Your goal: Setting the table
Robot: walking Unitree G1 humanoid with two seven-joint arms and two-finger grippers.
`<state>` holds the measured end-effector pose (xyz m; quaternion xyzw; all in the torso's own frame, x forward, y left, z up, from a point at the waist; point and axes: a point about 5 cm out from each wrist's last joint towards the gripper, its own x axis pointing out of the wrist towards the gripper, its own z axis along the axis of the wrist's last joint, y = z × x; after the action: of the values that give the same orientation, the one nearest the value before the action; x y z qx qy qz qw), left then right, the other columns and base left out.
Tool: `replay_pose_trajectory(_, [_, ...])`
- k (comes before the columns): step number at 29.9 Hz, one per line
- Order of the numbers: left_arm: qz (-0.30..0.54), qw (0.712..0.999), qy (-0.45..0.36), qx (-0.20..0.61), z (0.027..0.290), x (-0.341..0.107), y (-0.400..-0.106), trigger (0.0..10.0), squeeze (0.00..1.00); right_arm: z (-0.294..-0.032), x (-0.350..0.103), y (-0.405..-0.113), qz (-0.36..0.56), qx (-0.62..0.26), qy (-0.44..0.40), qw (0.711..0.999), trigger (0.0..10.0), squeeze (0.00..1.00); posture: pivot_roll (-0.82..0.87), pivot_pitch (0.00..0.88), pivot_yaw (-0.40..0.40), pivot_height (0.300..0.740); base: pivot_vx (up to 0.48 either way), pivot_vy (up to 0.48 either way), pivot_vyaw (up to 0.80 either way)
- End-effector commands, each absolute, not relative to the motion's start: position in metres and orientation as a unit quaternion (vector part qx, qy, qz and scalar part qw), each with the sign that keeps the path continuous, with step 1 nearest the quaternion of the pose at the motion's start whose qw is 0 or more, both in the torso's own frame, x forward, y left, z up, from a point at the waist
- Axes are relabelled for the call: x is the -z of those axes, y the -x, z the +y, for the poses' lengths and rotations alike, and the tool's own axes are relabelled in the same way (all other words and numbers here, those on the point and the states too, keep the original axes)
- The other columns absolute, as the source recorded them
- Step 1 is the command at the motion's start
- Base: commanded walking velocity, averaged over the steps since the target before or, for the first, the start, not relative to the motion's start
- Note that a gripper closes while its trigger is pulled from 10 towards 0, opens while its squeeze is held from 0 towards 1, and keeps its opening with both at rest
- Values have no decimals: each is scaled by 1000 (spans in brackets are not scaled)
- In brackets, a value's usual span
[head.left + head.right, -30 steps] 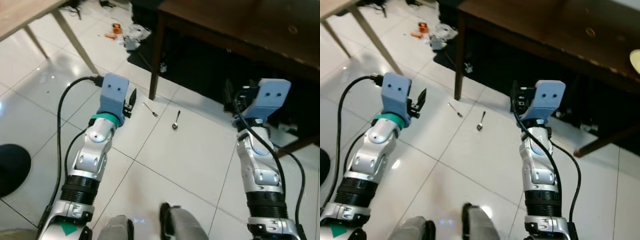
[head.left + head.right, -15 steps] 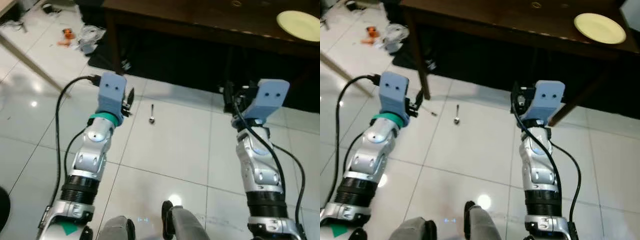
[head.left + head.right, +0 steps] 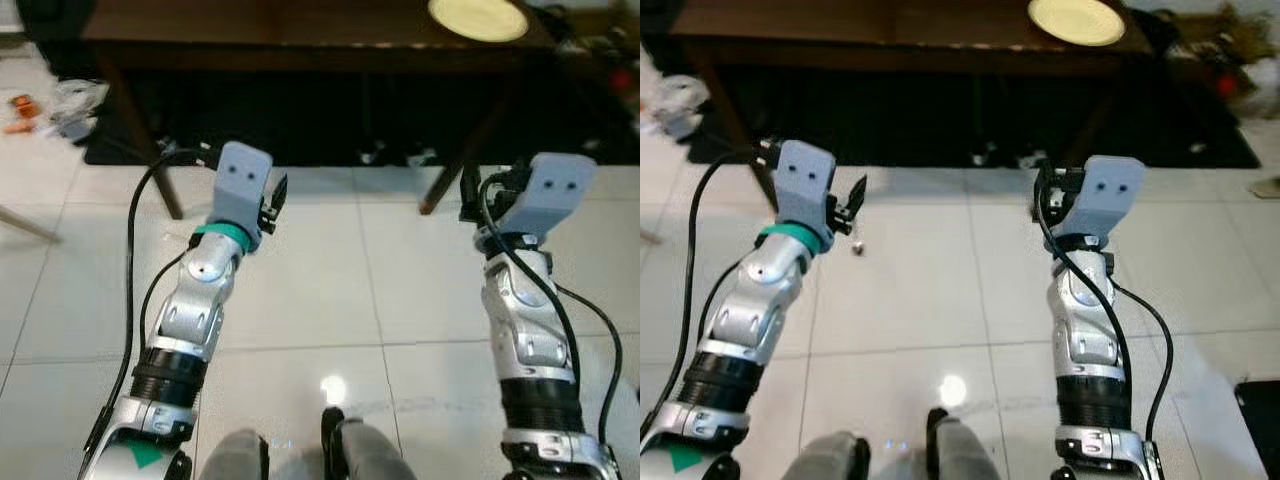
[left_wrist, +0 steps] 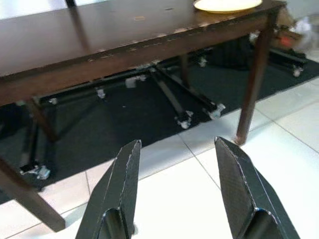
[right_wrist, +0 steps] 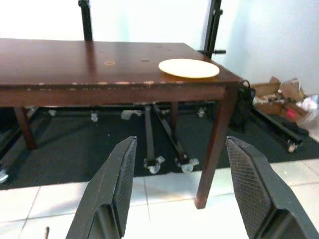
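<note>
Round pale plate (image 5: 189, 68) rests on glossy dark wooden table (image 5: 75, 62).

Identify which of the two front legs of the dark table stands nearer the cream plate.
The front leg on the robot's right: the cream plate lies at that corner of the dark table. The other front leg stands far along.

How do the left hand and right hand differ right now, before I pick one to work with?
The left hand has a green band on its wrist; the right hand shows none. The left hand hangs near the table's left leg, the right hand near the leg at the plate end. Both are open, empty and over the tiled floor.
</note>
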<state>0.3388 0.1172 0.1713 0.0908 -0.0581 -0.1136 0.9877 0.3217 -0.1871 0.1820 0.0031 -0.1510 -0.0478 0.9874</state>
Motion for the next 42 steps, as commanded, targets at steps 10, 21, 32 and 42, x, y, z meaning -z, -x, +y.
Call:
replay_pose_trajectory(10, [-57, 986, -95, 121, 114, -170, -338, 10000, 0, -194, -175, -319, -137, 62, -2, 989, 10000, 0, 157, 103, 30, 740, 0, 0, -800])
replay_pose_trajectory(21, [-68, 986, -119, 94, 117, -173, -342, 10000, 0, -195, -182, -320, -152, 69, -1, 986, 10000, 0, 157, 103, 27, 740, 263, 0, -218])
replay_pose_trajectory(32, [-71, 986, -117, 99, 117, -174, -342, 10000, 0, -194, -184, -320, -159, 70, -6, 985, 10000, 0, 159, 107, 30, 740, 480, 0, 0])
replay_pose_trajectory(42, [-73, 983, -120, 115, 112, -174, -340, 10000, 0, -197, -182, -320, -151, 79, -13, 985, 10000, 0, 156, 110, 33, 740, 480, 0, -800])
